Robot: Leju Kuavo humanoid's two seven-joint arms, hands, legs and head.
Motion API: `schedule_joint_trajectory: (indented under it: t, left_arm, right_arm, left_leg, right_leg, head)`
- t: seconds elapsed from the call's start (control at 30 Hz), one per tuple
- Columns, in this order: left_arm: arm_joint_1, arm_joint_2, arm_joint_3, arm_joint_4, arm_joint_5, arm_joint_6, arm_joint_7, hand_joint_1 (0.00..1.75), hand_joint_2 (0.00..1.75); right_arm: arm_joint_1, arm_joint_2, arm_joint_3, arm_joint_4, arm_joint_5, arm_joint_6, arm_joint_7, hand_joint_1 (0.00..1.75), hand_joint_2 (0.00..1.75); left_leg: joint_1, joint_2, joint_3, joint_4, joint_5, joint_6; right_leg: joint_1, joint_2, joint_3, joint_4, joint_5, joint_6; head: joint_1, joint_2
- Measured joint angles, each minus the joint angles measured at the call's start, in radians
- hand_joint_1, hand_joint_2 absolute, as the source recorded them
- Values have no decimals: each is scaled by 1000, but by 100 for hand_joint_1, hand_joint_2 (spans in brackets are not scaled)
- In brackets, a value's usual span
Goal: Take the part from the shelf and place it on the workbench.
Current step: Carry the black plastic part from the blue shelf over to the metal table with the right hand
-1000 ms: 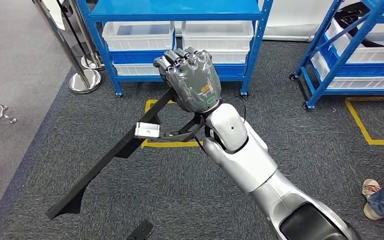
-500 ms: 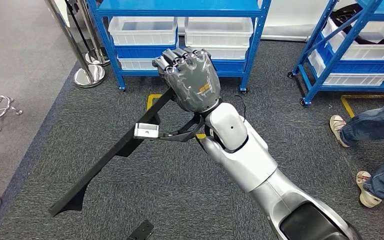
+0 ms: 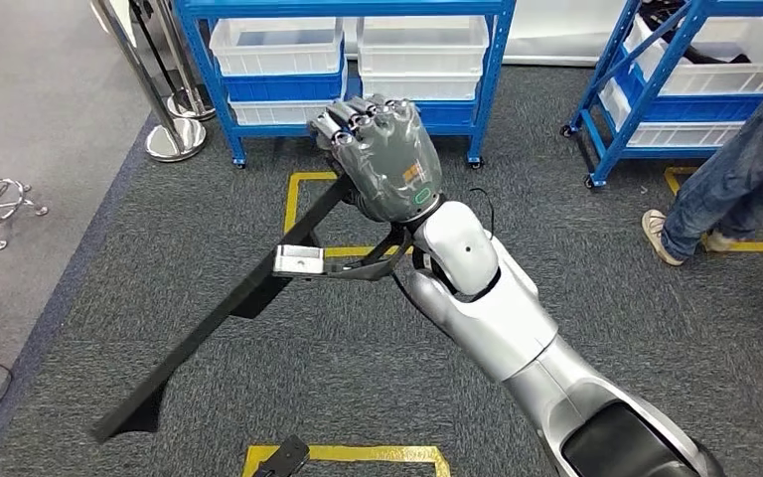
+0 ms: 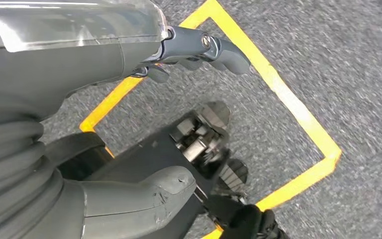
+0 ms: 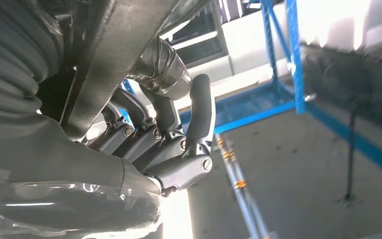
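Right hand (image 3: 382,159) is raised in front of the body, fingers wrapped tight around the upper end of the part (image 3: 214,323), a long black bar that slants down and to the robot's left, clear of the carpet. From the right wrist view the same hand (image 5: 164,144) has its fingers (image 5: 201,107) curled over the dark bar (image 5: 109,59).

Largest items first. Grey carpet (image 3: 358,368) covers the floor, with yellow tape outlines (image 3: 293,199) marked on it. A blue shelf rack (image 3: 204,75) stands straight ahead holding white bins (image 3: 278,45); a second blue rack (image 3: 646,89) stands further to the right, also holding bins. A person's legs in jeans (image 3: 740,164) stand on the carpet beside that second rack. Chrome stanchion posts (image 3: 159,109) stand on the paler floor at the left of the first rack.

The silver wrist camera is seen partway along the part, fixed to the arm's own black brace that runs back toward the wrist.

Left hand (image 4: 129,124), seen from the left wrist view, hangs over the carpet and a yellow tape outline (image 4: 288,99), fingers (image 4: 214,47) and thumb apart with nothing between them.
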Motion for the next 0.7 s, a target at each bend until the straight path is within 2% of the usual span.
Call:
schedule_joint_trajectory:
  t: [0.03, 0.1, 0.13, 0.17, 0.2, 0.23, 0.3, 0.33, 0.37, 0.47, 0.5, 0.53, 0.6, 0.63, 0.67, 0.7]
  left_arm:
    - [0, 0, 0, 0, 1, 2, -4, 0, 175]
    - [1, 2, 0, 0, 4, 4, -8, 0, 175]
    - [1, 3, 0, 0, 6, 5, -9, 0, 175]
    - [1, 5, 1, 0, 8, 6, -10, 0, 175]
    - [2, 6, 1, 0, 9, 6, -10, 0, 175]
    - [2, 6, 1, 0, 10, 6, -11, 0, 175]
    - [1, 8, 1, 0, 11, 6, -12, 0, 175]
    - [0, 9, 1, 0, 11, 6, -12, 0, 175]
    - [-1, 10, 1, 0, 11, 6, -13, 0, 175]
    - [-2, 13, 2, 0, 11, 7, -14, 0, 175]
    - [-2, 13, 3, 0, 11, 7, -14, 0, 175]
    - [-2, 12, 3, 0, 11, 7, -14, 0, 175]
    - [-2, 12, 3, 0, 11, 7, -15, 0, 175]
    - [-1, 11, 4, 0, 11, 7, -15, 0, 175]
    - [0, 11, 4, 0, 12, 7, -15, 0, 175]
    - [1, 11, 5, 0, 12, 8, -17, 0, 175]
  right_arm:
    - [0, -3, 3, -3, 1, 11, -7, 175, 175]
    - [1, -6, 12, -6, 7, 21, -12, 175, 175]
    - [2, -6, 17, -7, 10, 23, -13, 175, 175]
    - [3, -8, 20, -7, 13, 24, -14, 175, 175]
    - [3, -9, 24, -8, 15, 24, -14, 175, 175]
    - [4, -11, 27, -8, 16, 24, -14, 175, 175]
    - [4, -13, 31, -11, 17, 24, -15, 175, 175]
    - [3, -14, 33, -13, 17, 24, -15, 175, 175]
    - [2, -14, 35, -15, 17, 24, -15, 175, 175]
    - [0, -16, 38, -19, 17, 24, -15, 175, 175]
    - [0, -17, 38, -20, 17, 24, -15, 175, 175]
    - [-1, -19, 39, -21, 17, 24, -15, 175, 175]
    - [0, -22, 39, -22, 17, 24, -15, 175, 175]
    - [1, -24, 40, -23, 16, 26, -15, 175, 175]
    - [3, -27, 42, -23, 16, 31, -15, 175, 175]
    - [3, -29, 45, -23, 14, 36, -17, 175, 175]
  left_leg:
    - [1, -1, -17, 37, -32, -3]
    - [2, -1, -62, 168, -116, -7]
    - [2, -1, -80, 229, -146, -8]
    - [1, -1, -83, 262, -156, -7]
    - [0, -2, -65, 256, -149, -4]
    - [-2, -2, -28, 214, -130, 0]
    - [-9, -3, 72, 73, -96, 15]
    - [-14, -3, 107, 21, -87, 22]
    - [-19, -3, 126, -12, -86, 28]
    - [-19, -1, 131, -36, -74, 41]
    - [-16, 0, 131, -43, -67, 46]
    - [-13, 1, 130, -50, -60, 51]
    - [-12, 2, 122, -52, -52, 57]
    - [-11, 2, 116, -49, -51, 57]
    - [-11, 2, 111, -46, -49, 56]
    - [-9, 2, 106, -41, -49, 55]
  right_leg:
    - [-2, -2, -6, -4, 10, -8]
    - [0, -3, -25, -4, 25, -15]
    - [3, -3, -35, -2, 32, -16]
    - [5, -2, -45, 0, 37, -17]
    - [8, -2, -53, 3, 42, -17]
    - [10, -2, -59, 4, 46, -17]
    - [12, -2, -65, 7, 53, -14]
    - [12, -2, -67, 7, 56, -10]
    - [11, -3, -68, 7, 60, -6]
    - [10, -3, -71, 7, 65, 11]
    - [10, -3, -79, 22, 52, 16]
    - [9, -2, -94, 56, 28, 21]
    - [4, 0, -145, 172, -42, 30]
    - [1, 0, -169, 230, -66, 33]
    - [-3, 0, -182, 263, -74, 37]
    - [-7, -1, -177, 262, -63, 40]
  head:
    - [0, 0]
    - [0, 0]
    - [0, 0]
    - [0, 0]
    - [0, 0]
    - [0, 0]
    - [0, 0]
    - [0, 0]
    - [0, 0]
    - [0, 0]
    - [0, 0]
    - [0, 0]
    - [0, 0]
    - [0, 0]
    - [0, 0]
    - [0, 0]
